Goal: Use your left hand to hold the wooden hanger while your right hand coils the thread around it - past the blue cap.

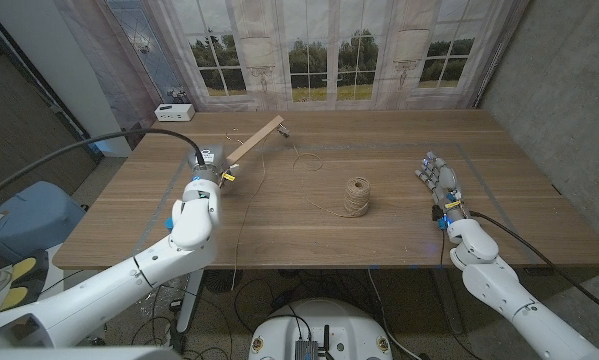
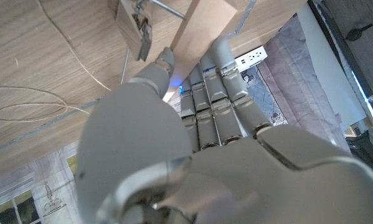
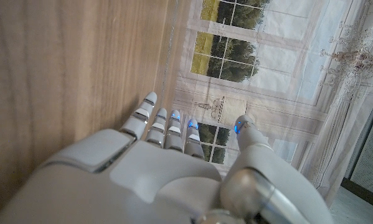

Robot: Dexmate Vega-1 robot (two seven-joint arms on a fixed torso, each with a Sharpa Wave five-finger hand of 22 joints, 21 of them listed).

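Already the left hand (image 1: pixel 207 172) grips the wooden hanger (image 1: pixel 256 138), steadying it; the right hand (image 1: pixel 441 182) waits open, well apart from the twine spool (image 1: pixel 356 196).

My left arm reaches in from the near left toward the table's far left; my left hand (image 1: pixel 208 168) has its fingers (image 2: pixel 218 68) wrapped round the wooden hanger (image 1: pixel 256 138), thumb pressed beside them. My right arm comes in from the near right; my right hand (image 1: pixel 440 181) sits at the right side, fingers (image 3: pixel 164 127) straight, slightly apart, holding nothing.
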